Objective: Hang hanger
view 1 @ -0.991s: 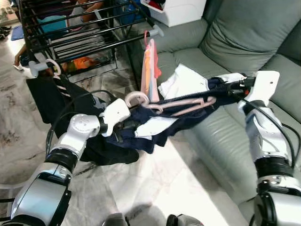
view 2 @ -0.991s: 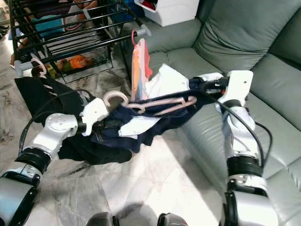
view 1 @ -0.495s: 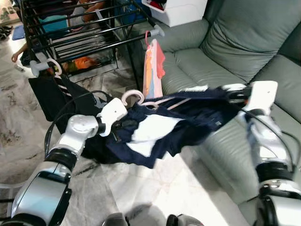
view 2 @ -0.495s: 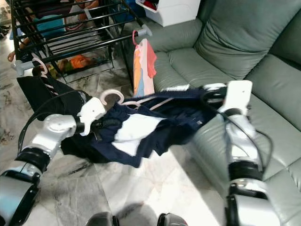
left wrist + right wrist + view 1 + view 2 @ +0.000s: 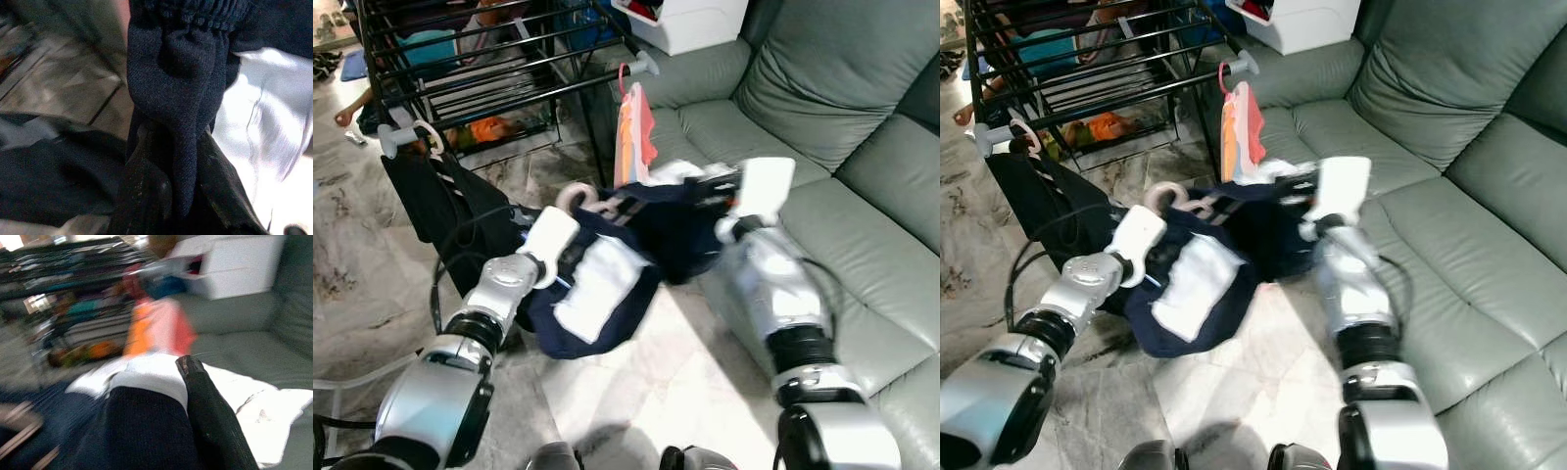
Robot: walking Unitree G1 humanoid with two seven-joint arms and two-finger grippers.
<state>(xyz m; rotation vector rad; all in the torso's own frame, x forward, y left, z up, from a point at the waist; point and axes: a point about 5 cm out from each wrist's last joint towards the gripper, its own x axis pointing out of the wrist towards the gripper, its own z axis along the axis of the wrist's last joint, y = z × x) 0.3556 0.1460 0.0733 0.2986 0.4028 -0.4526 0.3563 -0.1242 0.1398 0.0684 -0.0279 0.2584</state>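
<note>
Left gripper (image 5: 168, 196) fingers clamped on navy garment (image 5: 607, 284); right gripper (image 5: 710, 186) fingers pinching its far edge. Best lifted level, pink hanger (image 5: 576, 196) hook steered onto rack (image 5: 509, 69) rail.

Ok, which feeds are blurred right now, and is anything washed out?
Right wrist view: heavily motion-blurred, the black metal drying rack smeared. Left wrist view: sharp on the navy fabric garment, its white panel glaring. Eye views: right arm blurred, a sunlit patch of marble floor overexposed.

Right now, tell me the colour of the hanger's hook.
Pale pink; the hanger's hook shows best in the right eye view.
</note>
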